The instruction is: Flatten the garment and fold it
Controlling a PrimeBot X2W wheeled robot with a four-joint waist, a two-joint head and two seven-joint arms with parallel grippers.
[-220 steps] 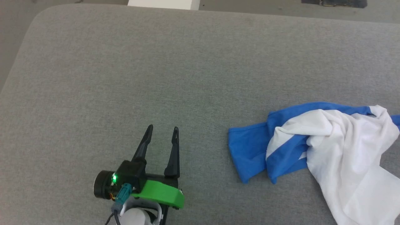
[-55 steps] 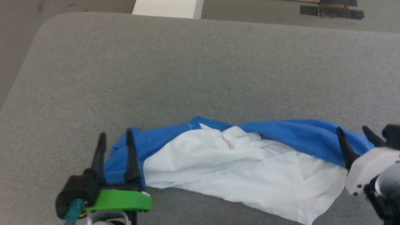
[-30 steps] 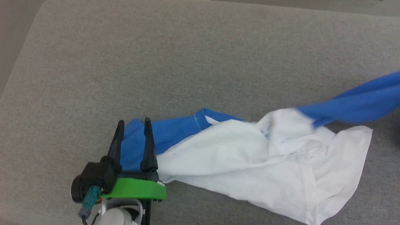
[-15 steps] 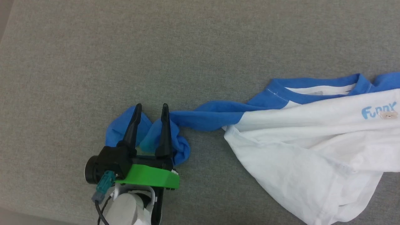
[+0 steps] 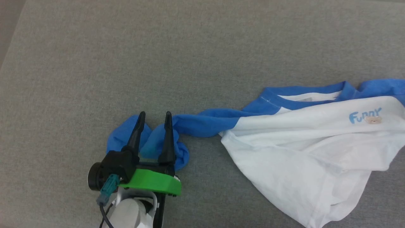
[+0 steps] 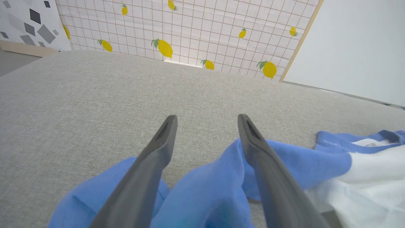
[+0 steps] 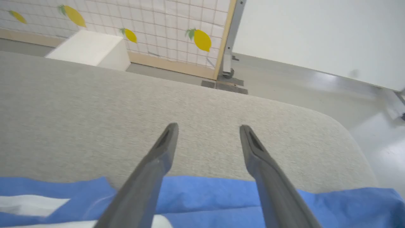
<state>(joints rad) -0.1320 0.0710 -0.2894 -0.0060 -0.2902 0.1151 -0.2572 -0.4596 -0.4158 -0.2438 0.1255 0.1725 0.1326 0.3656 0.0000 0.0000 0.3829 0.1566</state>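
Shirt (image 5: 300,142) lies lower right on bench (image 5: 95,63); left pincer (image 5: 155,114), spread, straddles its bunched sleeve (image 5: 150,146); right pincer (image 7: 208,126) spread over blue cloth.

"Funny" in light blue letters on the white chest of the garment (image 5: 303,139)

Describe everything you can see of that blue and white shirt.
The shirt is thin, soft jersey: white body, blue shoulders, sleeves and neck trim, with "Funny" printed in blue on the chest. It lies rumpled and unfolded on the grey padded surface, one sleeve stretched out and bunched beneath the open left end effector.
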